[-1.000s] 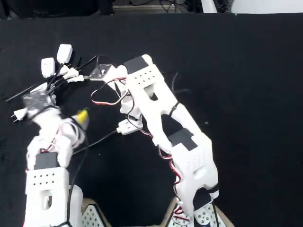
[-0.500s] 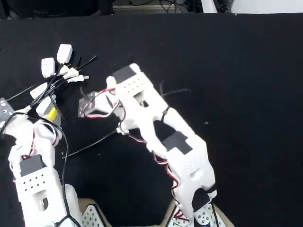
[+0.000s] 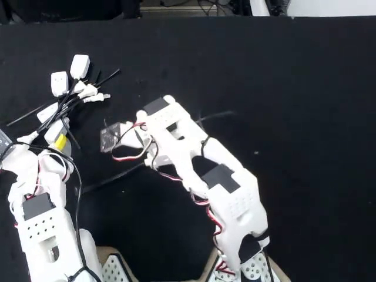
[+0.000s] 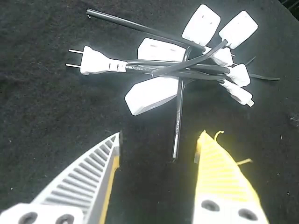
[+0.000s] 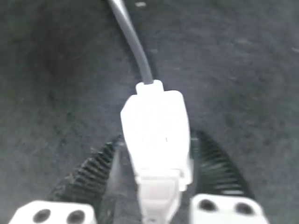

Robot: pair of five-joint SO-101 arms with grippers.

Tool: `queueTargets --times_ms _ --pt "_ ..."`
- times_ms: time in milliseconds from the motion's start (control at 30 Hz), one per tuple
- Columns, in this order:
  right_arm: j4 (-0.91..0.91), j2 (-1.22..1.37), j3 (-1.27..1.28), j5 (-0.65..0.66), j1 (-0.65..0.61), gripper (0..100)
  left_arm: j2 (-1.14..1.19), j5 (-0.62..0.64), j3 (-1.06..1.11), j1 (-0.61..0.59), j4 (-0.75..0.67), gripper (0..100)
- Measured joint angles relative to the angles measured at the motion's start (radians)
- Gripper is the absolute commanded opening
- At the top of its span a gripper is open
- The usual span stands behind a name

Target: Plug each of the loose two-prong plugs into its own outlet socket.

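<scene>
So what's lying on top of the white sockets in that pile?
Black cords cross over the middle white sockets, and a two-prong plug lies beside them. What's beneath the cords is covered.

White plugs point(image 4: 96, 63) and sockets point(image 4: 201, 24) lie tangled in black cords point(image 4: 180, 112); one plug point(image 5: 156, 135), seemingly, apart

Smooth plastic plug point(image 5: 156, 126); matt cloth point(image 3: 294, 88)

White two-prong plugs point(image 4: 96, 62) and sockets point(image 4: 201, 24) on black cords point(image 4: 177, 116), black surface point(image 3: 294, 88); left end effector point(image 4: 160, 136) ribbed, with a grey finger point(image 4: 88, 179) and a yellow finger point(image 4: 219, 172); right end effector point(image 5: 155, 137) ribbed black, the plug point(image 5: 156, 126) between its fingers white on a grey cord point(image 5: 133, 51); white arms point(image 3: 235, 200), red-and-black wiring point(image 3: 129, 158).
</scene>
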Motion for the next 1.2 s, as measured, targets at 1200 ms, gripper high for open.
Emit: queueTargets --times_ms 1200 --pt "0.295 0.677 -1.330 -0.773 1.122 1.1 0.000 -0.135 0.000 0.198 0.000 26"
